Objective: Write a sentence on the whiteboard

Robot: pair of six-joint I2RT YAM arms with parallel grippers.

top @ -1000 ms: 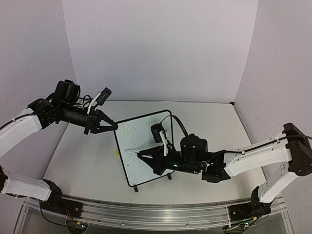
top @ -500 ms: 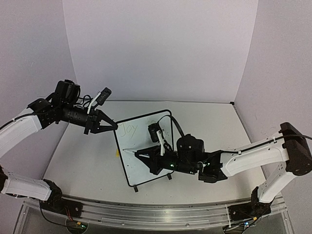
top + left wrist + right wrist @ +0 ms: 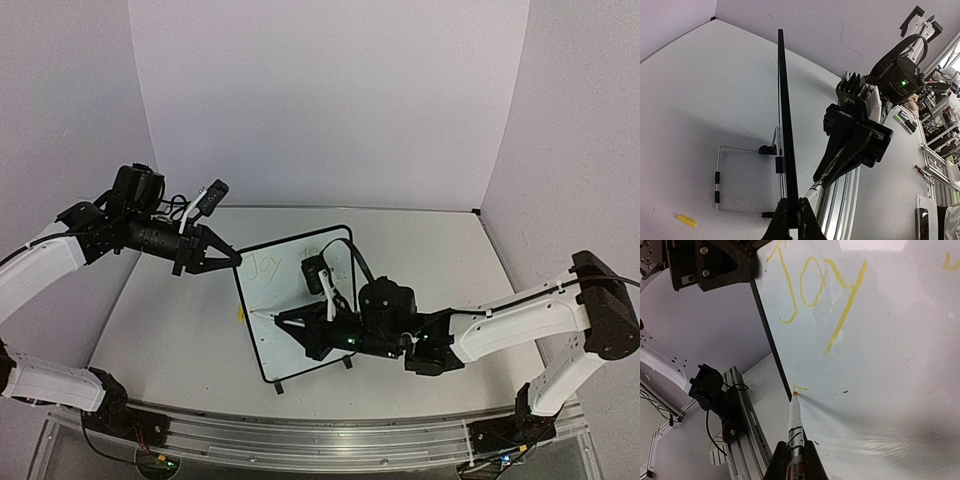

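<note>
Grips the marker (image 3: 796,427) in the closed right gripper (image 3: 792,460), tip touching the whiteboard (image 3: 880,365) just inside its left frame, below the "J" of the sentence (image 3: 815,295). Has slid the right wrist a little leftward over the last second while keeping the tip close to that same margin, so looks more like settling onto a start point than like drawing a long stroke; shows only a tiny yellow tick beside the tip. Reads "Joy" on the upper line, plus a scrap of yellow at the far right of the wrist view, too cropped to read. Keeps the left gripper (image 3: 792,220) unmoved, pinched shut on the board's upper left corner, steadying it upright near the middle of the table (image 3: 170,330). Means, as a judgement, that the second line is only just beginning, with most of the writing still ahead. Leaves a small yellow piece (image 3: 686,220), probably the cap, lying on the table beside the board's left edge.
</note>
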